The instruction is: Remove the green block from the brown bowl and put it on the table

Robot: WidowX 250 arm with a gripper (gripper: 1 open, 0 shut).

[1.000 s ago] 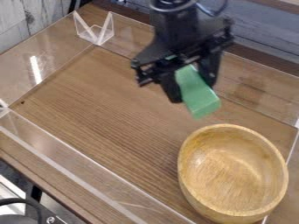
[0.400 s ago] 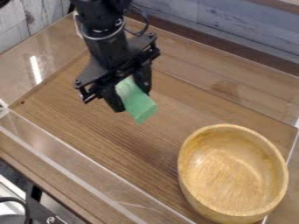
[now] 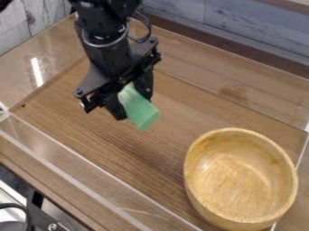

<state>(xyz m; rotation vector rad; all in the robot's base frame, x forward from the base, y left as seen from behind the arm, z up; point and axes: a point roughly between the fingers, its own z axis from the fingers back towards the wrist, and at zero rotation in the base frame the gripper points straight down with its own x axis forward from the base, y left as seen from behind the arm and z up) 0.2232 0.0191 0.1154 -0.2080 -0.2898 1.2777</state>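
Note:
My gripper hangs over the middle left of the table, pointing steeply down. It is shut on the green block, which sticks out tilted below the black fingers, its lower end close to the tabletop. I cannot tell whether the block touches the wood. The brown bowl sits at the front right with nothing in it, well apart from the gripper.
Low clear acrylic walls border the table on the front, left and back. A small clear stand sits at the back left corner. A grey wood-patterned wall lies behind.
The gripper has carried the green block leftward and lower, away from the bowl. Over the last half second it has barely shifted.

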